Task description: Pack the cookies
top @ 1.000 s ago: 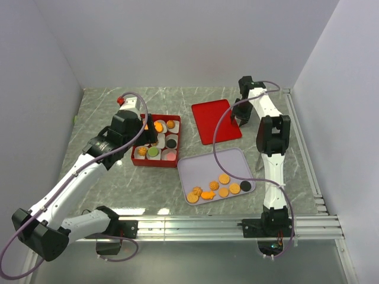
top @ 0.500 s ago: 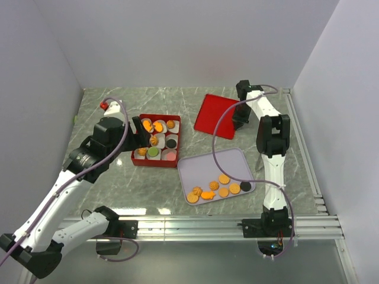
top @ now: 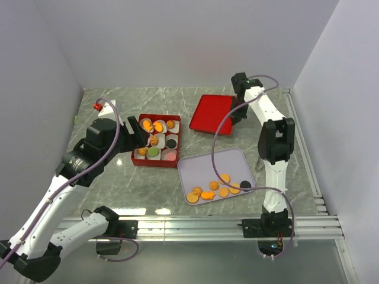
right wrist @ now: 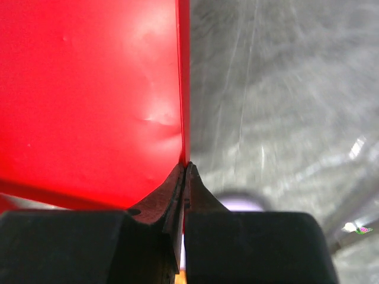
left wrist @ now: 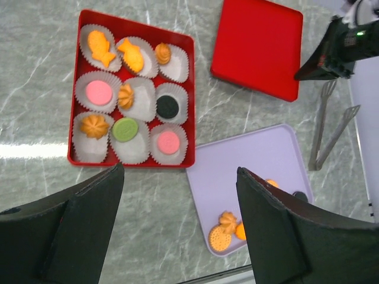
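Several cookies sit in white paper cups in a red box, seen from above in the left wrist view. More cookies, mostly orange and one black, lie on a lavender tray. My left gripper is open and empty, hovering at the box's left side; its wrist view shows it above the table between box and tray. My right gripper is shut on the right edge of the red lid, holding it tilted; the right wrist view shows the fingers pinching the lid.
Metal tongs lie on the table right of the lavender tray. The lid hangs behind the tray, right of the box. White walls enclose the marble table on three sides.
My left arm has risen a little at the box's left side. My right gripper has lifted the red lid, tilted it and carried it leftward.
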{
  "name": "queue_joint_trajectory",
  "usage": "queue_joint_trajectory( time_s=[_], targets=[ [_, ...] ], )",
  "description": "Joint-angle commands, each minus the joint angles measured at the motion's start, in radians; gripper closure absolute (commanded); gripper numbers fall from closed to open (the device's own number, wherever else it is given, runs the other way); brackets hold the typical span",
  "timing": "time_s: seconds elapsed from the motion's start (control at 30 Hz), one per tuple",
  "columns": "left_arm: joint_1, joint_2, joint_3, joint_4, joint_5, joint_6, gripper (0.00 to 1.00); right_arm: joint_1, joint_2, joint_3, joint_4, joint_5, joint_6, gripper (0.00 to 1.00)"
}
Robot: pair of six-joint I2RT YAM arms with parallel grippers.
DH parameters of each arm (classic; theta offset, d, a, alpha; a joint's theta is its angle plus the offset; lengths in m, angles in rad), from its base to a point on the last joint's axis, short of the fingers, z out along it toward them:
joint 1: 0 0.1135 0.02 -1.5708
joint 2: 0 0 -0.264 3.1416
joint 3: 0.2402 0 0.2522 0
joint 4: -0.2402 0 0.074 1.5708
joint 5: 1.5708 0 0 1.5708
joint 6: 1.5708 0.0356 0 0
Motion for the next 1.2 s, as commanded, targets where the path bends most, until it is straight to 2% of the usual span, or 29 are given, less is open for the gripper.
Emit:
queue_joint_trajectory(
  time_s=[0.0,0.43,0.77,1.17],
  targets=[
    [-0.004,0.02,0.056,0.072,0.037,-0.011,0.17,0.014,-0.191,0.072,-0.023,0.014,-0.004,1.0],
    [-0.004,0.198,0.084,0.309,0.134,-0.053,0.16,0.074,-0.528,-0.053,-0.034,-0.07,0.04,1.0],
    [-0.003,0.333,0.194,0.465,0.24,-0.051,0.14,0.127,-0.555,0.042,-0.12,-0.125,0.039,1.0],
    [-0.001,0.456,0.249,0.501,0.344,-0.095,0.13,0.181,-0.618,0.021,-0.085,-0.217,0.105,1.0]
  ],
)
